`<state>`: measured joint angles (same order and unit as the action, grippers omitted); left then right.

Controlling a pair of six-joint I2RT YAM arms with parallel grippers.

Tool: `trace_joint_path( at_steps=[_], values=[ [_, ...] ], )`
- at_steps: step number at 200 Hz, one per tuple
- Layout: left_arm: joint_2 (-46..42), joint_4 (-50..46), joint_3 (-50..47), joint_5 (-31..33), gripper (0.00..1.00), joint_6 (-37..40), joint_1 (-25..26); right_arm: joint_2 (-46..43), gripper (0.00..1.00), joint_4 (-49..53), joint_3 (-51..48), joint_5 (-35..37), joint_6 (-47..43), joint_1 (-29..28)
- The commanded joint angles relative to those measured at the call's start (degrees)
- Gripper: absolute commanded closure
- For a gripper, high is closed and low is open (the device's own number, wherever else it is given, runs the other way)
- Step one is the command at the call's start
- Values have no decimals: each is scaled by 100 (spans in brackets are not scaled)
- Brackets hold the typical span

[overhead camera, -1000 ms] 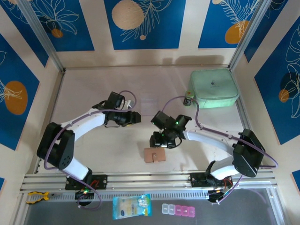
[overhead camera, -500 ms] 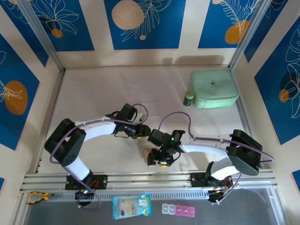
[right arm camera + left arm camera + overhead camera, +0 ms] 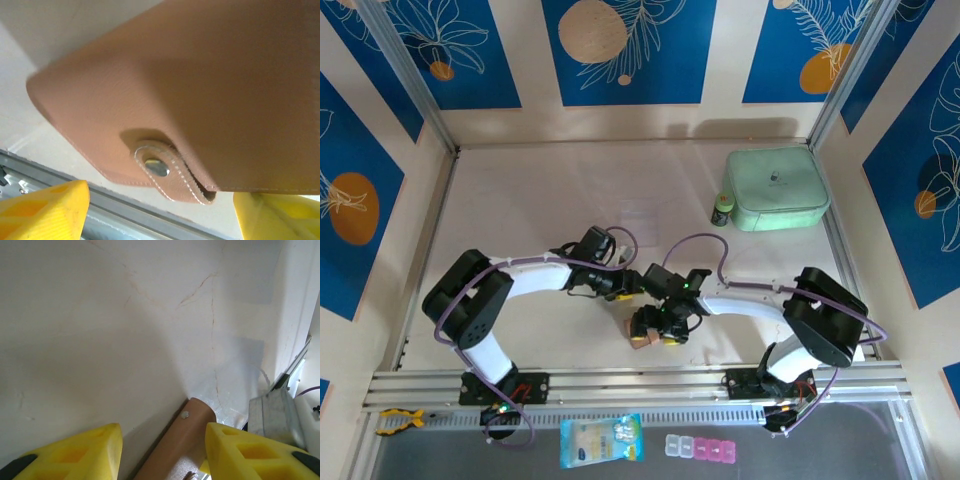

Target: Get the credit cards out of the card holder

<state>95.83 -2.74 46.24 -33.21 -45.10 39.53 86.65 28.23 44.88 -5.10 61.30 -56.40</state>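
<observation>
Card holder (image 3: 200, 90): folded shut, front middle of my desk (image 3: 540, 200).
Left hand (image 3: 161, 434): half open, straddling its edge.
Right hand (image 3: 160, 210): open, fingers wide either side.

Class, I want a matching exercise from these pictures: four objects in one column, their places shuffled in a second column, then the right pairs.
1 card holder
2 mint-green case
3 blue-and-yellow packet
4 small bottle

A far right of the table
B dark strip past the table's near edge
C table's near edge, middle
D just left of the case

Pairs: 1-C, 2-A, 3-B, 4-D
</observation>
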Motion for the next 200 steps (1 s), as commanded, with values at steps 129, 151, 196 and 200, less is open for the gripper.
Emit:
trace_joint_path(
  at_steps=[129,151,196,200],
  values=[
    [-1434,-186,-1293,407,52,-323,-1210,1193,15,159,1472,306,-672,490],
    [-1794,-479,-1415,343,51,-112,-1629,1443,4,687,1938,680,-649,288],
    [-2130,-959,-1462,289,50,295,-2061,1939,2,1704,2680,1414,-711,-127],
    [-2145,-962,-1483,274,50,298,-2078,1987,2,1763,2727,1430,-712,-149]
  ],
)
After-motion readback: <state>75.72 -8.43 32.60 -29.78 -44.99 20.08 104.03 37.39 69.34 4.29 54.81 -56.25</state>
